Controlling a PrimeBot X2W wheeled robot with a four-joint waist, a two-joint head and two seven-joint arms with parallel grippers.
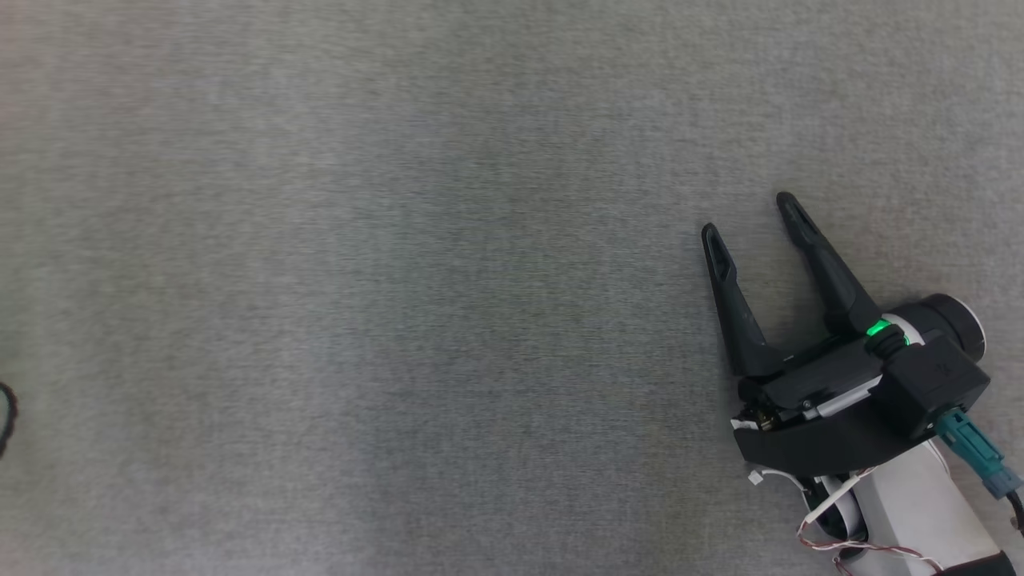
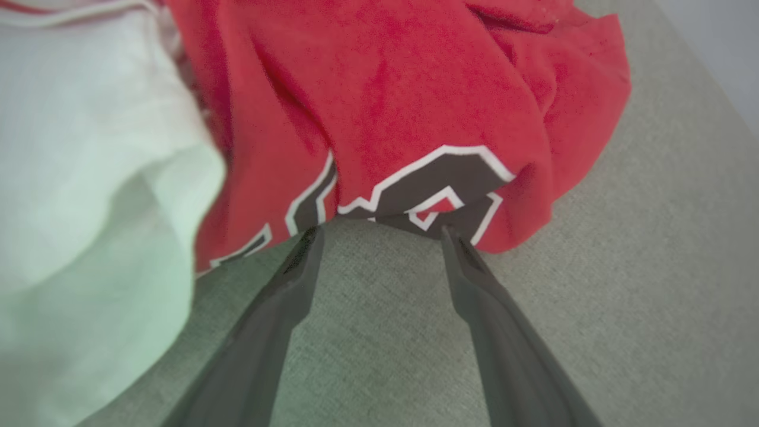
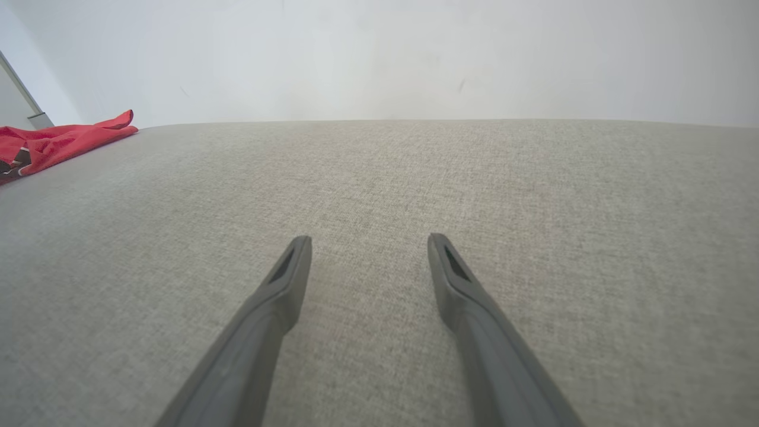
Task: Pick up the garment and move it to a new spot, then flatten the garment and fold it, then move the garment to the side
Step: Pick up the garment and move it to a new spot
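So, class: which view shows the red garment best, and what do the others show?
The left wrist view: the red garment lies close up, crumpled, its black-and-white lettering just beyond the open left gripper. The right wrist view catches a small red edge far off. The head view faces grey surface and the right gripper.

Red garment (image 2: 415, 89) with white-edged dark lettering, grey woven surface (image 2: 652, 267)

Head looks straight down at surface (image 1: 400, 280); low wrist views share the garment (image 2: 415, 89).
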